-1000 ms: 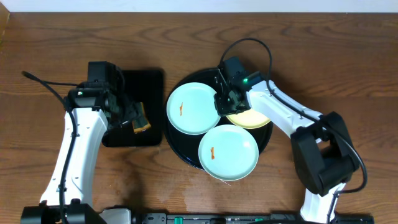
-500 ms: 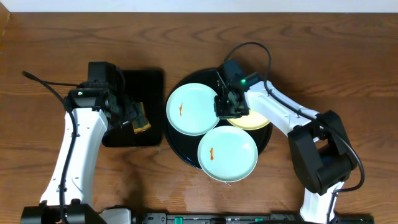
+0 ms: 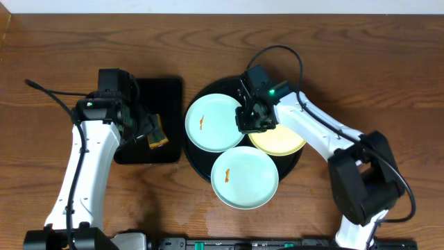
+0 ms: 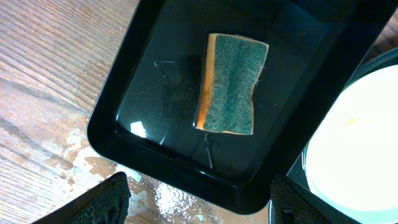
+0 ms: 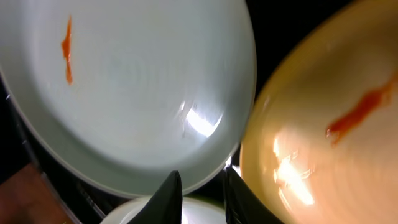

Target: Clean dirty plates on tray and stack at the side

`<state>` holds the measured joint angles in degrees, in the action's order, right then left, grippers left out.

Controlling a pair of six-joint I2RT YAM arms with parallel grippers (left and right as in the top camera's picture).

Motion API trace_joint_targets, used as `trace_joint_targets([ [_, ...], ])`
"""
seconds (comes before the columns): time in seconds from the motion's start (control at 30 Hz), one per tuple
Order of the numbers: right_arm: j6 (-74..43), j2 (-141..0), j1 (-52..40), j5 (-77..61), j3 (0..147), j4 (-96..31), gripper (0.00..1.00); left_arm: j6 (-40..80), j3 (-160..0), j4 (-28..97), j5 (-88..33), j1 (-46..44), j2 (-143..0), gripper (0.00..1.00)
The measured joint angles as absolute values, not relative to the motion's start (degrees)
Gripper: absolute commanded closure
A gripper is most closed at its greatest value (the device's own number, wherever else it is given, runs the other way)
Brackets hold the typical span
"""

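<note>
While the round tray point(image 3: 201, 161) carried all three smeared plates point(image 3: 244, 177), none yet stacked aside, the left gripper point(image 4: 202, 196) hung spread over the sponge point(image 4: 231, 83), seemingly poised to fetch it. The right gripper point(image 5: 202, 193) sat between mint plate point(image 3: 216, 122) and yellow plate point(image 3: 281, 139), likely parting them; whether it pinched anything, I couldn't tell.
</note>
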<state>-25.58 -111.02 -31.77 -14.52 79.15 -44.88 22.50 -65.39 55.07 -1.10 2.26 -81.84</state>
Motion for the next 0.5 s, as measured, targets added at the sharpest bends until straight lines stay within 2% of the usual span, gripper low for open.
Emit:
trace_joint_targets([
  [0.37, -35.68, -115.11, -33.74, -14.31, 79.13, -47.40, 0.75, 22.50, -65.39, 55.09, -1.10, 2.26, -81.84, 0.25],
  [0.4, -36.10, -115.63, -33.67, -13.61, 79.13, -47.40, 0.75, 22.50, -65.39, 55.07, -1.10, 2.26, -81.84, 0.21],
  [0.5, -36.80, -115.87, -33.41, -10.20, 79.13, -47.59, 0.73, 22.48, -65.39, 55.07, -1.10, 2.26, -81.84, 0.21],
])
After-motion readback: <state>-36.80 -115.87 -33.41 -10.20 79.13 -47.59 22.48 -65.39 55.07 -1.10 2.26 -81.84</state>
